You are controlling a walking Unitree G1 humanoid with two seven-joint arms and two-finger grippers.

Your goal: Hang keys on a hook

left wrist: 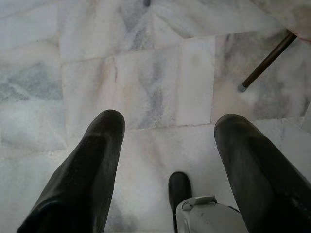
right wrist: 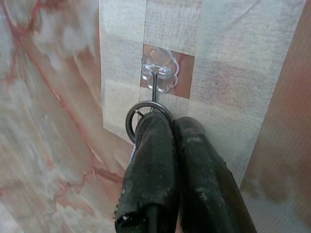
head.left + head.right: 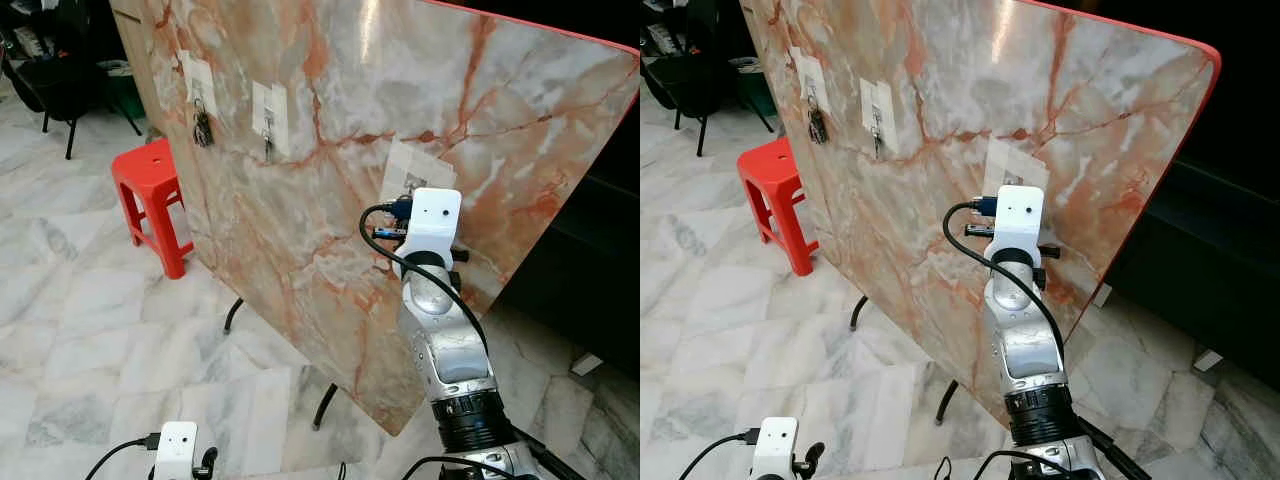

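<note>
A tilted marble board point(image 3: 330, 120) carries three taped patches with hooks. My right gripper point(image 2: 170, 124) is shut on a metal key ring point(image 2: 132, 119), held against the rightmost patch point(image 3: 408, 178). The top of the ring meets the lower end of the clear hook point(image 2: 159, 75); I cannot tell if it hangs on it. The keys below the ring are hidden by my fingers point(image 2: 150, 160). My right arm point(image 3: 440, 330) reaches up to the board. A dark key bunch point(image 3: 203, 127) hangs on the leftmost hook, and something small point(image 3: 268, 146) hangs on the middle one. My left gripper point(image 1: 167, 126) is open, low over the floor.
A red plastic stool point(image 3: 150, 190) stands left of the board. Thin dark legs point(image 3: 325, 405) hold the board above the marble floor point(image 3: 90, 330). Black furniture point(image 3: 60, 70) stands at the far left, and a dark area lies to the right.
</note>
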